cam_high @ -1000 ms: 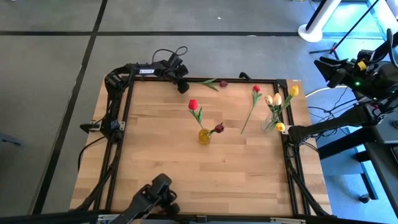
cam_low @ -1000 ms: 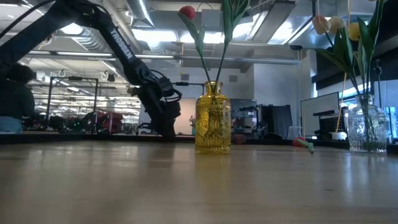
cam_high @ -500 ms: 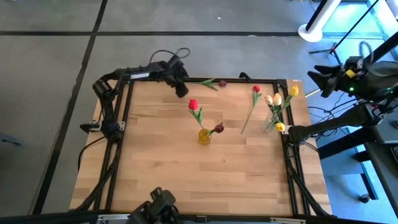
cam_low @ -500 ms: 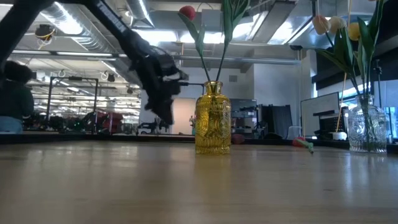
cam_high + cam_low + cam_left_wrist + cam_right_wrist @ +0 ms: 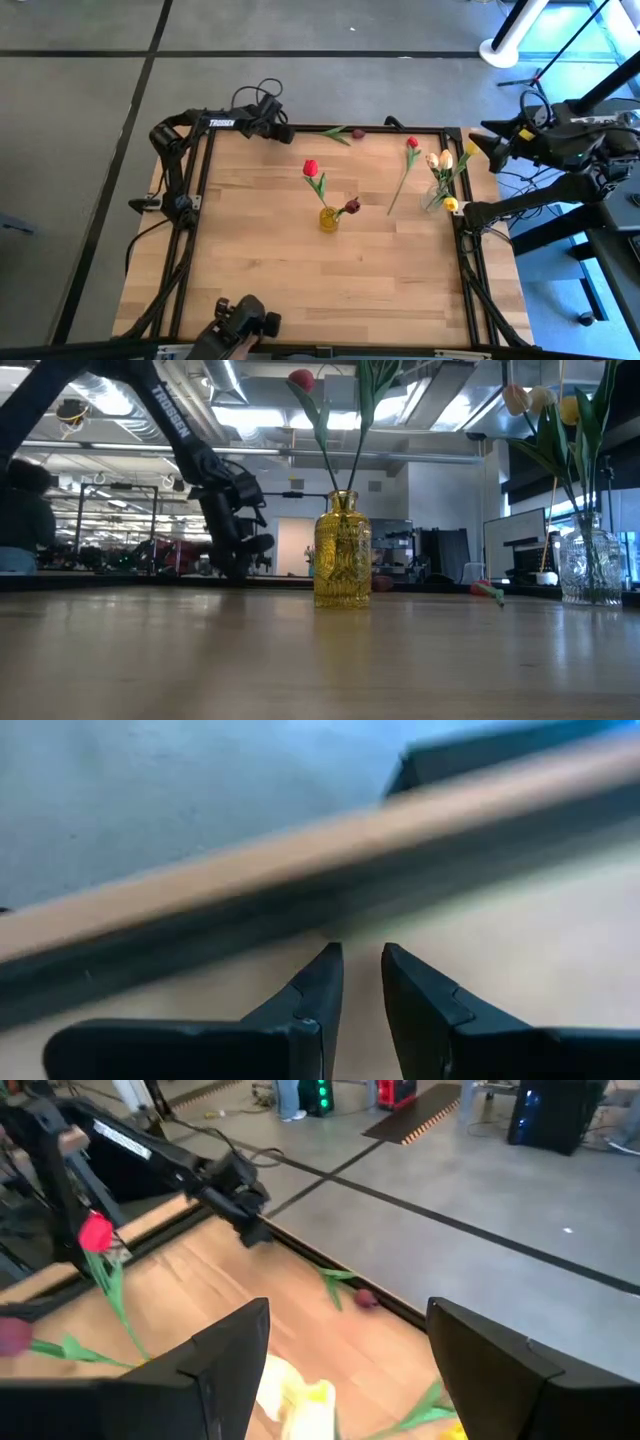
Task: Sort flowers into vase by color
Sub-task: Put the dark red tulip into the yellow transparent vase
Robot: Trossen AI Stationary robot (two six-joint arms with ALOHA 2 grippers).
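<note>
left pincer (image 5: pixel 360 982) fingers nrly closed w/ slim gap, empty, table edge (image 5: pixel 300 855) ahead

Left end effector (image 5: pixel 283 130) narrowly parted; right end effector (image 5: pixel 480 140) wide apart.

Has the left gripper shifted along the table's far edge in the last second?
Yes. In the high view the left gripper has slid left along the far rail, away from the maroon tulip lying on that edge, which has not moved.

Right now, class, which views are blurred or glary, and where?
Left wrist view: the table edge smears with motion blur, while the fingers stay crisp. Low view: ceiling lights glare behind the yellow vase, and the near tabletop is soft. High view: sharp, but bluish glare washes out the floor at the upper right.
</note>
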